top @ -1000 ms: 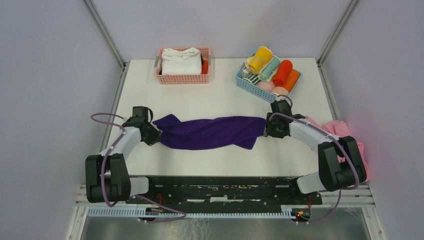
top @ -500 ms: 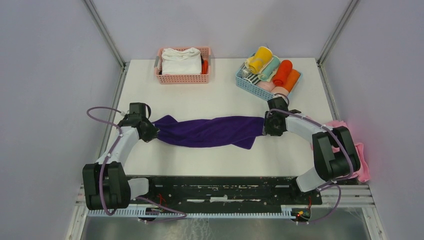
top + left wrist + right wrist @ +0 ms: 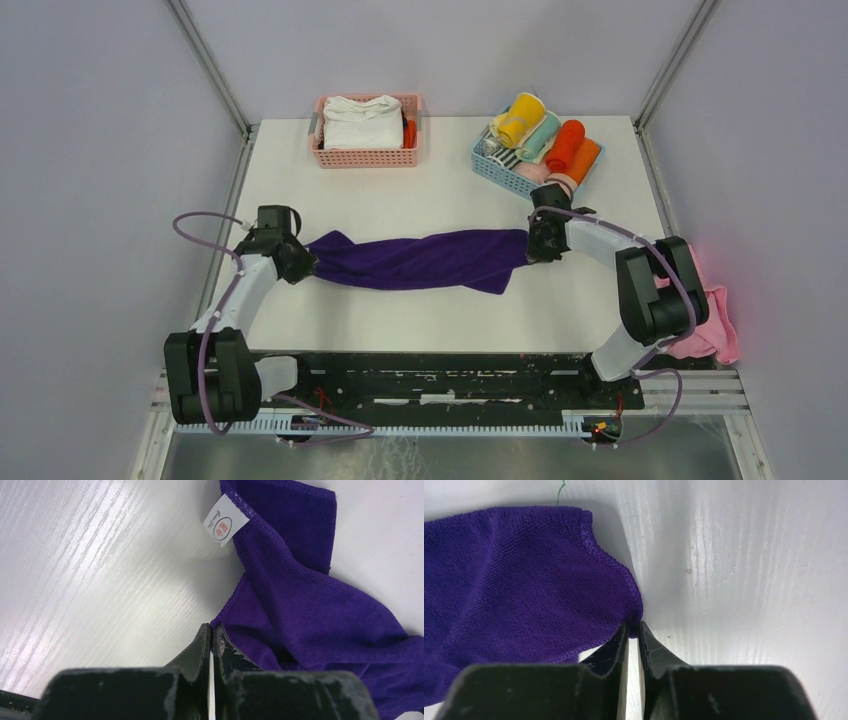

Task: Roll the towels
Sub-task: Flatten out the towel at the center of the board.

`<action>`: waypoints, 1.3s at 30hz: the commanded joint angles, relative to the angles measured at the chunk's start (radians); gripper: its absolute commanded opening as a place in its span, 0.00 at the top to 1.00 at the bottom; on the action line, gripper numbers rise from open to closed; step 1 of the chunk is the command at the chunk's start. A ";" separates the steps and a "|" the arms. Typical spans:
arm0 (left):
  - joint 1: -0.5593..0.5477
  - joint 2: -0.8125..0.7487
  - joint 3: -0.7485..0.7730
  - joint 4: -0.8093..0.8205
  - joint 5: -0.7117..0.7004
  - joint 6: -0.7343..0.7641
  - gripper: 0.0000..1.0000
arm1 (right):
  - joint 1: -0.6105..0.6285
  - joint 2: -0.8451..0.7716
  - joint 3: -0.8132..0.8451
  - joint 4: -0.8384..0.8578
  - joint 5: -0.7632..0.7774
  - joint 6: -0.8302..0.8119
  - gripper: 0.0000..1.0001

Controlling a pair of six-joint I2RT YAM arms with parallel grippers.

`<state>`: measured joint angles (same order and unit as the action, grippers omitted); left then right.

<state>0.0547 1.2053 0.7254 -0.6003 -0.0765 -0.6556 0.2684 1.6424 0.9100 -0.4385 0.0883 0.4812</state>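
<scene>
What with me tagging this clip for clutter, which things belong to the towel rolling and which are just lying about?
In the job: purple towel, stretched between left gripper and right gripper, each shut on an end; pink basket of folded towels; blue basket of rolled towels.
Lying about: pink cloth beyond the table's right edge, touched by neither gripper.

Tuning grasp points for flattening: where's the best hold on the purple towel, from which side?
I'd pinch the hemmed end corners of the purple towel, coming in from each outer end, low over the table. Its middle is twisted and bunched; the corners lie thin. The left gripper and right gripper grip it so, jaws shut on the hem.
</scene>
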 commanded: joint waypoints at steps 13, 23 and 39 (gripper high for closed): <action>0.004 -0.051 0.360 -0.035 0.039 0.027 0.97 | 0.000 -0.224 0.355 -0.353 0.103 -0.095 1.00; 0.003 -0.222 0.500 -0.146 0.069 0.050 0.97 | 0.000 -0.509 0.489 -0.526 0.041 -0.129 1.00; 0.002 -0.526 0.641 -0.340 0.019 0.048 0.97 | 0.000 -0.857 0.623 -0.832 -0.008 -0.126 1.00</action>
<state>0.0547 0.6464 1.4139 -0.9257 -0.0620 -0.6495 0.2684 0.7502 1.5734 -1.2079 0.0692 0.3431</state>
